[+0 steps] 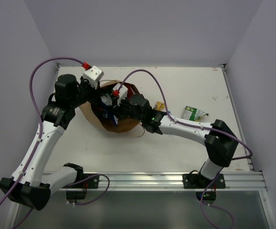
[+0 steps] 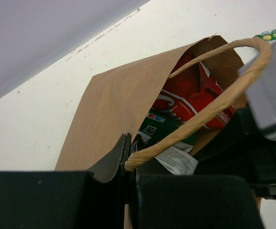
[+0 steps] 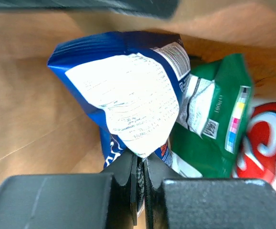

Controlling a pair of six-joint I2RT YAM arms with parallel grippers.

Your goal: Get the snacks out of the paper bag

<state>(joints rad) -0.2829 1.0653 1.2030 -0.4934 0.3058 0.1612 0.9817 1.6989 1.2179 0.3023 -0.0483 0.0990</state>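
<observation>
Snacks (image 1: 107, 110) crowd the tall brown kraft paper bag (image 1: 124, 125), which sits on the white table (image 1: 185, 143) between the two arms, its mouth around the right gripper (image 3: 140, 164); that gripper's jaws are pinched together on the lower edge of a blue crinkly bag with a white printed back panel (image 3: 128, 95), which rises straight ahead of the fingers; just right of it leans a dark green bag (image 3: 214, 138), touching the blue one, and farther right a large red chip bag (image 3: 266, 143); the brown paper wall lies to the left and ahead. The left gripper (image 2: 129, 155) is clamped on the base of a twisted paper loop handle (image 2: 214, 100), which arcs up and to the right of its fingers; the red and green bags show ahead of it inside the mouth. A small green pack (image 1: 194, 113) lies on the table outside the bag, well behind the right gripper, beside its forearm; a small yellowish pack (image 1: 160, 106) lies nearer, just behind its wrist.
</observation>
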